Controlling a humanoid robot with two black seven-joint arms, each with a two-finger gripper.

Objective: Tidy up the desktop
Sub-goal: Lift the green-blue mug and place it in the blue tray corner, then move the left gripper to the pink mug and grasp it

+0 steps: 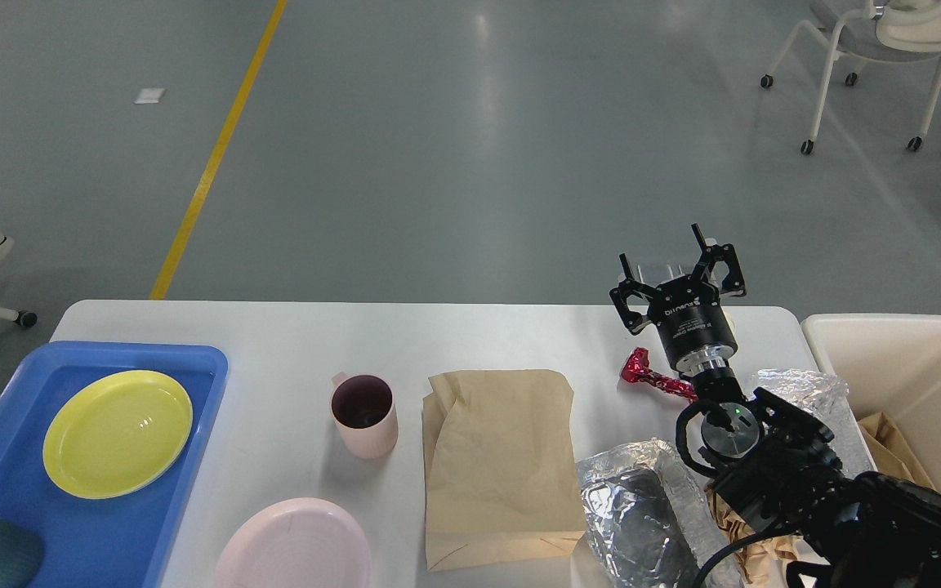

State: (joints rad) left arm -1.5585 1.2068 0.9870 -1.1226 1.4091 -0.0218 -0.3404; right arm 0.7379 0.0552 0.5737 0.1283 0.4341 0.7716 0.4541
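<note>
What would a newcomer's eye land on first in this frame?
Probably the right gripper, raised open over the desktop's far right edge, with a red foil wrapper just below it. Then the yellow plate in the blue tray at left, and the brown paper bag mid-table.

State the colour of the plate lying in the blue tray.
Yellow plate, clearest in the head view.

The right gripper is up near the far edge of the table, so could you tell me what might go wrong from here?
1. The right gripper is open and empty, and the red wrapper lies close under the wrist; a sweep could knock it off the desktop.
2. The arm hangs over the foil and could drag it.
3. The pink mug stands upright beside the paper bag; pulling the bag could tip it.
</note>
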